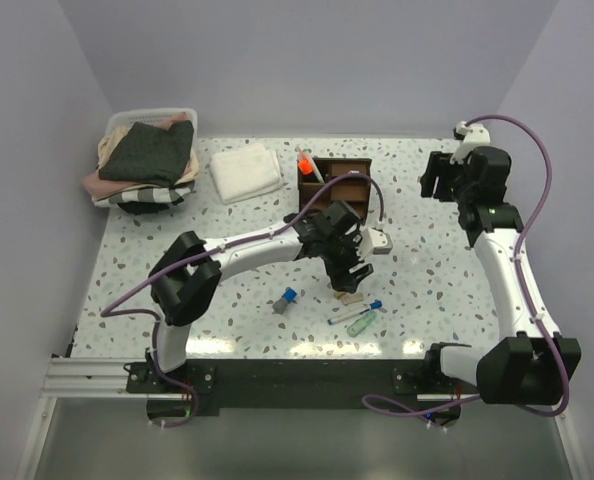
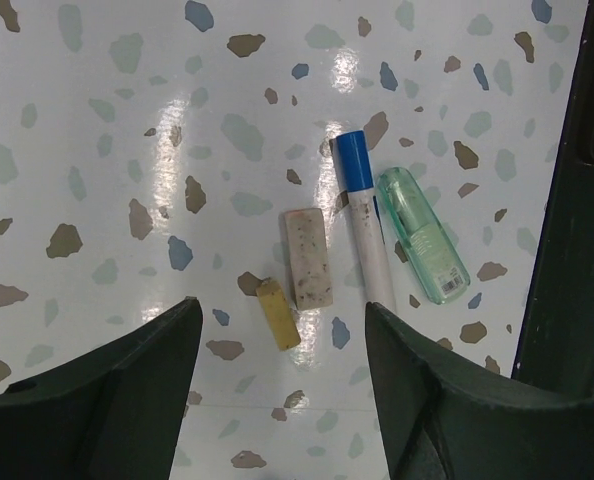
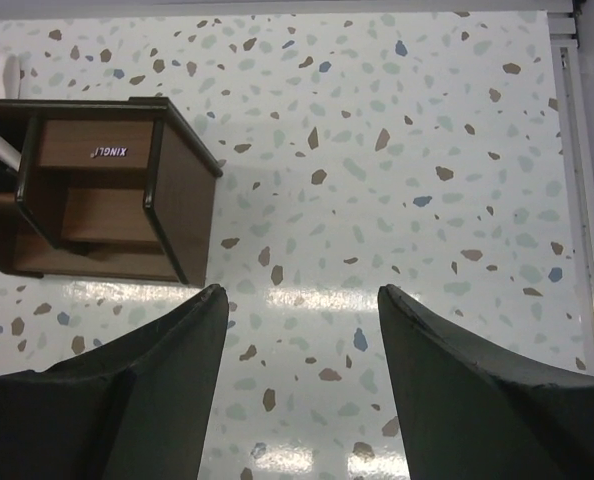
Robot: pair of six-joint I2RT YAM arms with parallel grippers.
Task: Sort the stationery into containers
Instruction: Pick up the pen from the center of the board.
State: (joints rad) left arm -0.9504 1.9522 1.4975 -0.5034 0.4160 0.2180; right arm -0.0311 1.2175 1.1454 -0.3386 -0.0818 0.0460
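I see bright, even overhead light, with white glare streaks on the glossy table (image 2: 177,170) in both wrist views. Shadows soft, short. Near fingers (image 2: 97,400) dark, slightly soft-focused; top view sharp.

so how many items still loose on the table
5: yellow eraser, speckled eraser, blue-capped marker, green tube together below the left gripper; blue-grey bit apart. The arm may hide more.

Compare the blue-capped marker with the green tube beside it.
The blue-capped marker is thin, white and opaque; the green tube is fatter and see-through. The marker is longer than the tube. Both lie flat on the table, side by side, roughly parallel.
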